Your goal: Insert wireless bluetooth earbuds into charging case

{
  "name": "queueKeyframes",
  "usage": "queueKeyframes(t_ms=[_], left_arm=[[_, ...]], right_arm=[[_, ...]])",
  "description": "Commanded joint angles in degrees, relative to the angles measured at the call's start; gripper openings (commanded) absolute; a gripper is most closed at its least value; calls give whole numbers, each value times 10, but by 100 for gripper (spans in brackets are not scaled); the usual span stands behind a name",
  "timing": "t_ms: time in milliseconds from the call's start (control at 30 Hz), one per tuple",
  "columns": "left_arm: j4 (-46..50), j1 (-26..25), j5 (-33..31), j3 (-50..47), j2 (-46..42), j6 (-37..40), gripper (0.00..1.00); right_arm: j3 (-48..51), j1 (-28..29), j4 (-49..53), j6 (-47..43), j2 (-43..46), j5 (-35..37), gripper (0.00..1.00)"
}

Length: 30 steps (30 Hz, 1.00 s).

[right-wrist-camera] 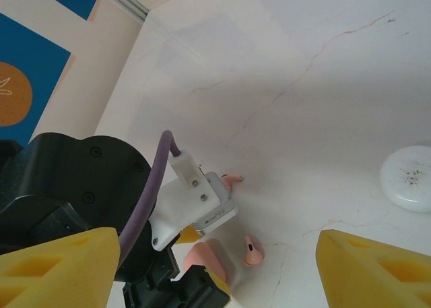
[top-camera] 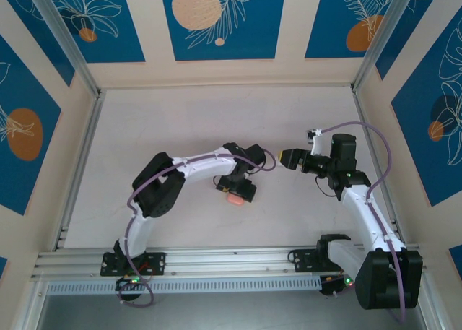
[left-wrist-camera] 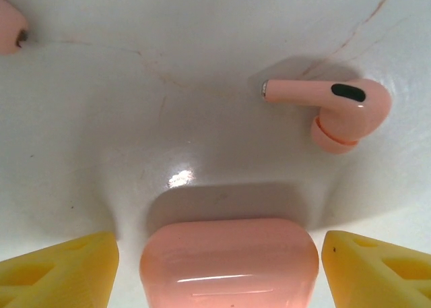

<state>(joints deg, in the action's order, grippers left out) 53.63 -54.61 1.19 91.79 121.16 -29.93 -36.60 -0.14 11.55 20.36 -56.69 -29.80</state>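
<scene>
The salmon-pink charging case [left-wrist-camera: 229, 261] lies shut on the white table, and my left gripper [left-wrist-camera: 220, 247] stands open astride it. A gap shows at the left yellow finger [left-wrist-camera: 64, 271]; the right one [left-wrist-camera: 377, 271] is almost touching. One pink earbud [left-wrist-camera: 330, 109] lies on its side just beyond the case. A second earbud [left-wrist-camera: 9, 25] sits farther off at the upper left edge. From above, the case [top-camera: 234, 198] peeks out under the left gripper [top-camera: 238, 190]. My right gripper [top-camera: 287, 158] hovers open and empty to the right, looking down at the case [right-wrist-camera: 205, 257] and both earbuds [right-wrist-camera: 252, 252] [right-wrist-camera: 230, 180].
A flat white round disc [right-wrist-camera: 407, 176] lies on the table to the right of the earbuds. Patterned blue-and-cream walls [top-camera: 216, 19] enclose the table on three sides. An aluminium rail [top-camera: 231, 261] runs along the near edge.
</scene>
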Motion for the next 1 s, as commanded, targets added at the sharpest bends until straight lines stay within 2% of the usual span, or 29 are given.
queueKeyframes(t_ms=[0,333,567,767,967], left_arm=[[15,-10,17,7,9,-9,79],[12,-13,25,-8,12,-10,78],[17,-14,13,-24,8,-8,74],[9,-15,2,-39,-5,-2,59],[-3,-15,-19,-55,-33,19,55]], right_arm=[[8,-2,3,-11,3,-11,77],[10,-2,1,-12,-1,-13,78],[11,-2,4,-11,-2,-11,77],[10,-2,8,-9,-2,-11,77],[9,-3,19,-3,-2,-8,77]])
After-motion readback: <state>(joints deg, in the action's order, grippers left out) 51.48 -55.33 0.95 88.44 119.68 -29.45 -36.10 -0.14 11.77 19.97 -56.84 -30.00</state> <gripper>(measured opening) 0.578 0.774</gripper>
